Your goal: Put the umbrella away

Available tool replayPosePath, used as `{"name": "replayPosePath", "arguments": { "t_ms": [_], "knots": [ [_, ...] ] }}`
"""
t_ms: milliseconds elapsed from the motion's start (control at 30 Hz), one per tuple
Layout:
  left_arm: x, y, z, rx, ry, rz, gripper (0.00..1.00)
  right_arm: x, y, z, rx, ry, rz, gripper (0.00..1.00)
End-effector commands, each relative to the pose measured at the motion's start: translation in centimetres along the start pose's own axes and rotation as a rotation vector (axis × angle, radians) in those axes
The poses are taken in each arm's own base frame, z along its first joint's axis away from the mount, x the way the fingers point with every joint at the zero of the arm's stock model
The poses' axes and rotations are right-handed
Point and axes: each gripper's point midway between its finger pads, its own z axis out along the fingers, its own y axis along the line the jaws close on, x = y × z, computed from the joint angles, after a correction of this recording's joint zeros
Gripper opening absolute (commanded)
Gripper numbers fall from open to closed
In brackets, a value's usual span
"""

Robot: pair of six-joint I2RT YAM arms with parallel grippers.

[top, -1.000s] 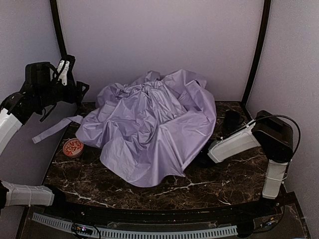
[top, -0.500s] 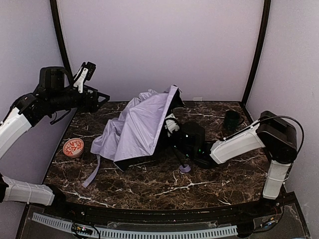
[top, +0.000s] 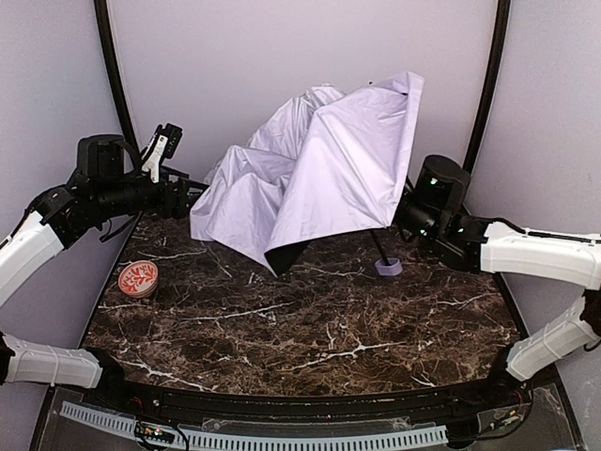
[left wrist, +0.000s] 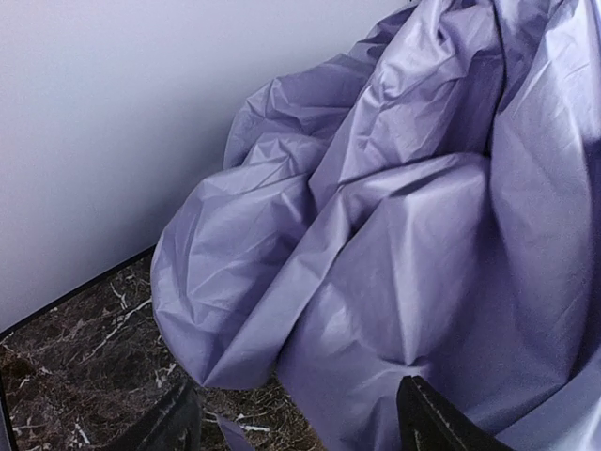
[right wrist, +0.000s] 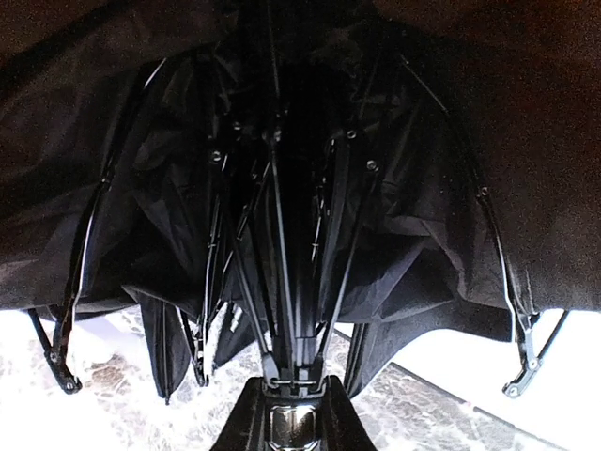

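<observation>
Top external: umbrella (top: 324, 160), tin (top: 138, 292) contents unclear

one lavender umbrella (top: 319, 169), one round orange patterned disc (top: 138, 278), one dark marble table (top: 310, 338)

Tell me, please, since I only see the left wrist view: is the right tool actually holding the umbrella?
Observer: Yes, the right tool is shut on the umbrella, gripping its black frame where the ribs converge.
Operator: Thank you. Where is the handle?
Observer: The lavender handle knob hangs in the air, below the right part of the canopy.
Operator: Is anything on the table?
Observer: A round red tin lies near its left edge.
</observation>
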Motion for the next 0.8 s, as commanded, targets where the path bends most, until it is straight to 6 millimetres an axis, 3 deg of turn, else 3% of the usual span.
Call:
{"name": "replayPosePath", "arguments": {
  "t_ms": [0, 100, 200, 333, 400, 533, 667, 767],
  "knots": [
    [-1.2, -1.1, -0.6, 0.049, -0.064, -0.008, 0.73, -4.0, -0.4, -2.4, -0.078, 0.027, -0.033, 0.00],
    [-0.6, -2.2, -0.2, 0.091, -0.051, -0.005, 0.73, -6.0, -0.8, -3.9, -0.089, 0.009, -0.061, 0.00],
    [0.0, -2.9, -0.1, 0.123, -0.045, -0.011, 0.73, -9.8, -1.2, -5.2, -0.093, -0.091, -0.066, 0.00],
    [0.1, -2.5, -0.7, 0.095, -0.049, 0.014, 0.73, -13.8, -1.6, -6.1, -0.079, -0.191, -0.125, 0.00],
    [0.1, -2.2, -1.4, 0.070, -0.041, 0.038, 0.72, -14.1, -1.4, -6.1, -0.093, -0.180, -0.170, 0.00],
    [0.8, -3.0, -3.8, 0.095, -0.038, 0.113, 0.69, -12.7, 0.6, -6.5, -0.263, -0.032, -0.264, 0.00],
    [3.0, -5.2, -6.0, 0.204, -0.013, 0.206, 0.64, -11.3, 1.1, -7.5, -0.351, 0.144, -0.350, 0.00],
    [4.2, -6.9, -6.6, 0.295, 0.005, 0.232, 0.59, -11.4, 0.8, -8.1, -0.352, 0.197, -0.391, 0.00]
  ]
}}
